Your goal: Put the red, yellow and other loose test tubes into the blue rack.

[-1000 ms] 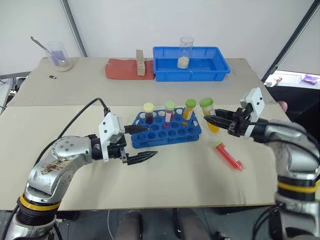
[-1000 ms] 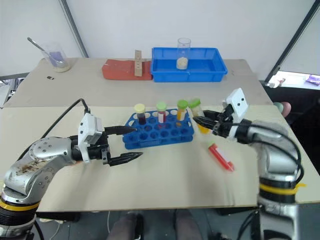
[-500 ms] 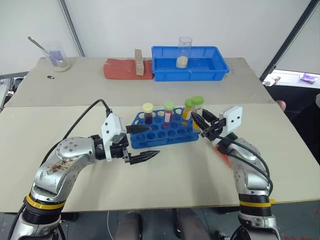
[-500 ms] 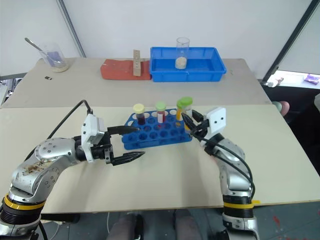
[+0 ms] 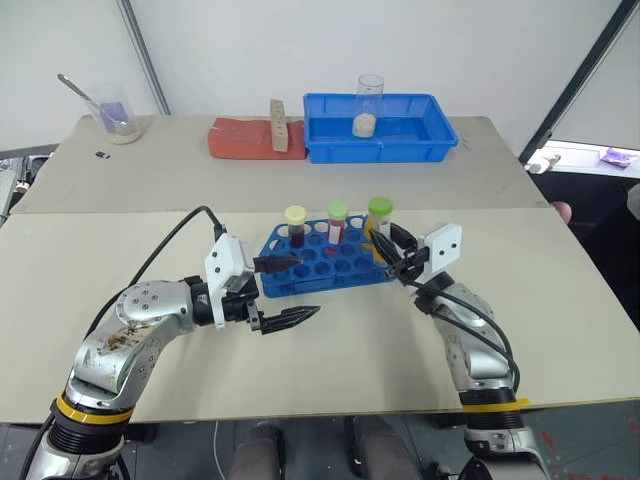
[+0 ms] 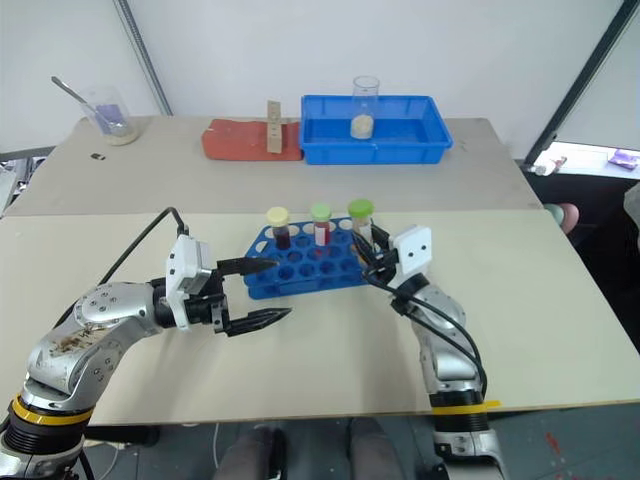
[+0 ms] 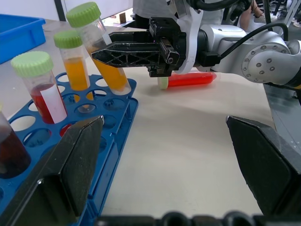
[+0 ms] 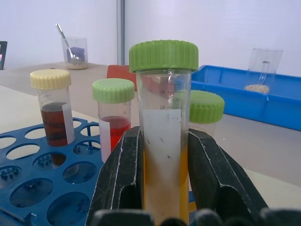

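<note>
The blue rack (image 5: 325,258) stands mid-table with a yellow-capped dark tube (image 5: 296,226), a green-capped red tube (image 5: 338,223) and a green-capped orange tube (image 7: 73,63) upright in it. My right gripper (image 8: 164,141) is shut on a green-capped tube of yellow liquid (image 8: 163,117), held tilted over the rack's right end (image 7: 101,52). A red tube (image 7: 190,79) lies on the table behind that gripper. My left gripper (image 5: 295,290) stands open at the rack's left front corner, its upper finger over the rack's edge, nothing between its fingers.
At the back stand a blue tray (image 5: 420,140) with a beaker (image 5: 370,105) in it, a red pad (image 5: 240,140) bearing a wooden block (image 5: 281,124), and a beaker with a spoon (image 5: 115,110). A black cable (image 5: 165,250) runs along my left arm.
My right gripper has carried the yellow tube left and down, from beside the rack to over its right end, turning it more upright. The left gripper has stayed put.
</note>
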